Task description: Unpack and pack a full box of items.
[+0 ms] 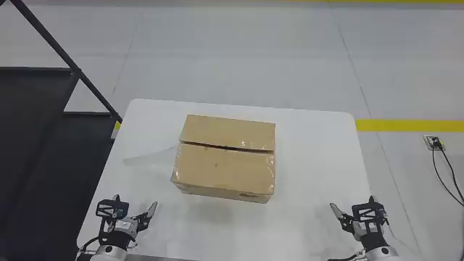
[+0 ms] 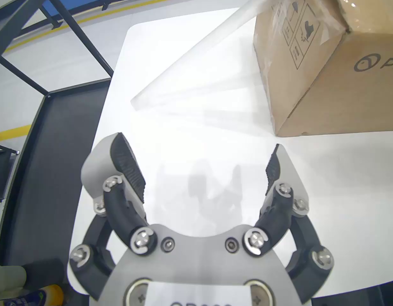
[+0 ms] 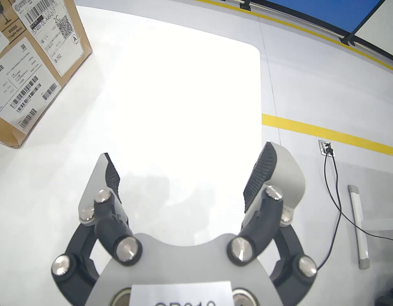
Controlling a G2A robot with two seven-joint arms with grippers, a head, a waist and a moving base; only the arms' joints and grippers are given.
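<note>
Left gripper [image 2: 198,141], right gripper [image 3: 187,149]: fingers [image 2: 126,167] apart

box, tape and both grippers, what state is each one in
box: closed, flaps down, upright on the table
tape strip: hanging loose, trailing from the box's top edge down to the table
left gripper: open, empty, above the table
right gripper: open, empty, above the table
</note>
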